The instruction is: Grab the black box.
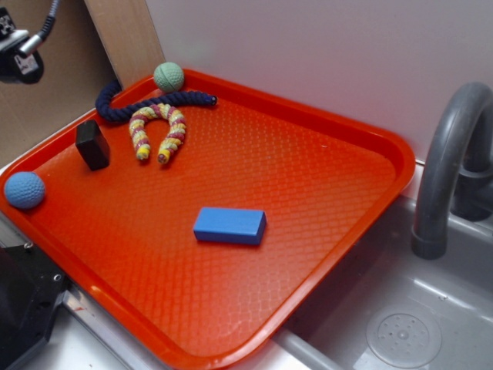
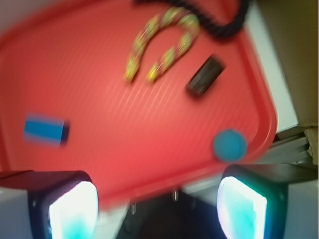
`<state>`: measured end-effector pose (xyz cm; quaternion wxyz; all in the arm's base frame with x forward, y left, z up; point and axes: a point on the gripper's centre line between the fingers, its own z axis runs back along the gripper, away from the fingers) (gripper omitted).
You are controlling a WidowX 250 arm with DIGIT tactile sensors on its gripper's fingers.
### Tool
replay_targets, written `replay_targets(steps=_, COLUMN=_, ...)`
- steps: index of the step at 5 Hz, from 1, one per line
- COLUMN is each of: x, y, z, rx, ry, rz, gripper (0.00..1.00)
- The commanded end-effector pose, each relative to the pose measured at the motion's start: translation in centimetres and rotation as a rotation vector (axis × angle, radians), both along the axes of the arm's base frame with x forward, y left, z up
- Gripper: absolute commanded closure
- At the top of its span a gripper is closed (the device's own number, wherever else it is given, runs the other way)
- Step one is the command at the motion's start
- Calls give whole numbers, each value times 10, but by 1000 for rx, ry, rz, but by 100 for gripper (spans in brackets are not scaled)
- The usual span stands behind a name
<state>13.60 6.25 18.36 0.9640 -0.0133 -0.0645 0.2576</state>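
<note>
well, gripper point(image 2: 157, 204) spread wide — black box point(image 1: 92, 144) untouched on tray point(image 1: 323, 177).

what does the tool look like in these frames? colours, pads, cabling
In the wrist view the tool shows two blocky black fingers, each faced with a pale pad glowing white to cyan; the image is blurred, so no finer markings can be read. In the exterior view only a black part with white patches and a grey ribbed cable shows at the top left corner.

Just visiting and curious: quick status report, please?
Fingers open, empty, above tray edge. Small matte black box untouched near yellow-pink rope. Nothing blocking.
</note>
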Motion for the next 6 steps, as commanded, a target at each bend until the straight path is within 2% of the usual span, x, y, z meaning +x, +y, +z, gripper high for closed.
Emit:
replay_targets(steps=1, x=14, y=57, z=-42, rx=50, ry=-158, rz=361, gripper=0)
replay_targets(steps=2, x=19, y=78, z=-80, rx=76, ry=-153, rz=412, gripper=0)
replay_targets(steps=3, x=32, y=78, z=-80, rx=104, ry=-109, rz=408, gripper=0)
replay_targets(steps=6, x=32, y=78, z=-80, rx=104, ry=-109, rz=408, gripper=0)
